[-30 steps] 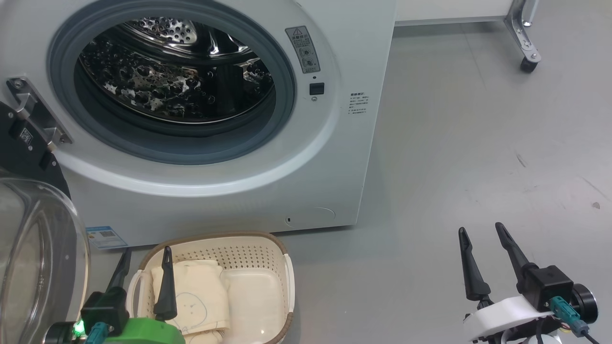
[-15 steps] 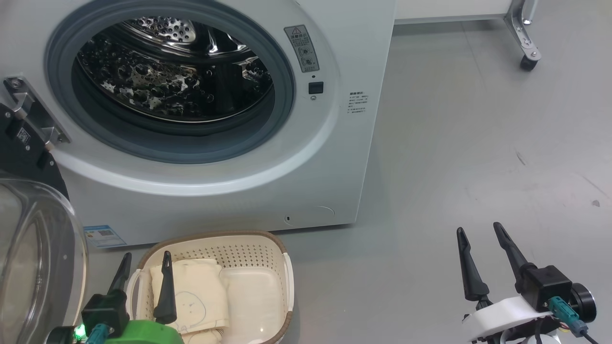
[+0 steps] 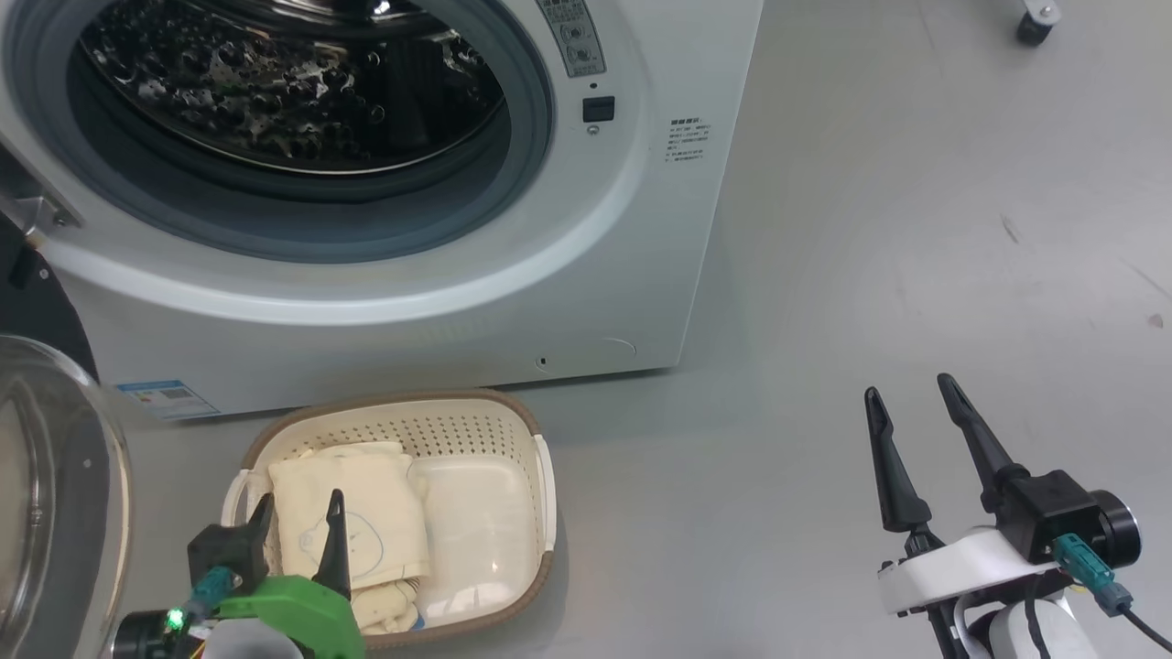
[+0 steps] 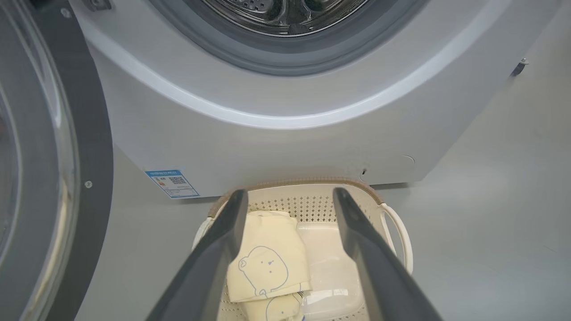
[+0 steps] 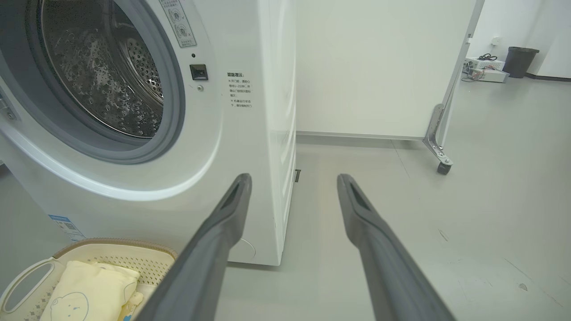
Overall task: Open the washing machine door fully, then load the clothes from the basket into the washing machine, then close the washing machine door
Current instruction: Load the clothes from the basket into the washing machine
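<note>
Down in the basket point(image 3: 394, 400) by the washing machine point(image 3: 595, 275), the clothes point(image 3: 366, 494) look soft and light; we would pinch a top fold. Left gripper point(image 3: 302, 502) and right gripper point(image 3: 906, 386) show jaws apart, empty.

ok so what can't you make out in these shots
Number of cream bear-print garments in the perforated cream plastic basket: head view, top piece and open left claw cover the rest.
The round glass-bowled washer door: cut off by left edge, head and left wrist views, so its full swing is unclear.
The shiny perforated steel drum: upper part cut off by head view's top edge.
The printed notice on the white washing machine: too small to read.
</note>
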Tool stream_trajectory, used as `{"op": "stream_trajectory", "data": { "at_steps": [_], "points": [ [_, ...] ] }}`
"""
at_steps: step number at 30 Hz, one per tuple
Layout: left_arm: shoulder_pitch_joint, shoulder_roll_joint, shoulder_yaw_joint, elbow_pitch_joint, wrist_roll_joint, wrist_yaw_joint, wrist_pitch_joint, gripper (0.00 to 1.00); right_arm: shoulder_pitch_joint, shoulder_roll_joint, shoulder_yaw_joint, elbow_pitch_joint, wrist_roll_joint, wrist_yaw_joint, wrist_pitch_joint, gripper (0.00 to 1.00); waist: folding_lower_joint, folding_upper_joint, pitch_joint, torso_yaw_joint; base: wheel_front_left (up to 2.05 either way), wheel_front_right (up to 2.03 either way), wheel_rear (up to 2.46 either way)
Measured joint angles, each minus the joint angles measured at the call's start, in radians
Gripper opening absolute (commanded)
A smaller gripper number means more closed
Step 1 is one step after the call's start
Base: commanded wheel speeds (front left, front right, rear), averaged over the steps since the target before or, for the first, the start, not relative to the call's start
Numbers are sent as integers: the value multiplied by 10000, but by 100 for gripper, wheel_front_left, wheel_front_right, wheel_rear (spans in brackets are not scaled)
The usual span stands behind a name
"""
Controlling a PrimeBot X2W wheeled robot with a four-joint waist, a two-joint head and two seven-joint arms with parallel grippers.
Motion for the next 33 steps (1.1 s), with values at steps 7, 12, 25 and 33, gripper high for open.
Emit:
{"op": "stream_trajectory", "data": {
  "at_steps": [7, 12, 25, 33],
  "points": [
    [-903, -36, -316, 1085, -159, -171, 725, 100, -314, -67, -21, -240, -2, 2, 0, 100, 0, 0, 763, -103, 0, 0, 0],
    [-1740, -48, -322, 1881, -242, -232, 1126, 100, -592, -100, -21, -416, -4, 84, 0, 100, 0, 0, 1445, -201, 0, 0, 0],
    [-3564, -104, 100, 3342, -825, -290, 1649, 100, -1345, -146, -10, -882, -13, 88, 0, 100, 1, 0, 3277, -474, 0, 0, 0],
    [-4594, -136, 293, 4015, -897, -313, 1785, 100, -1776, -211, -92, -1243, -13, 90, 0, 100, 2, 0, 4424, -621, 0, 0, 0]
  ]
}}
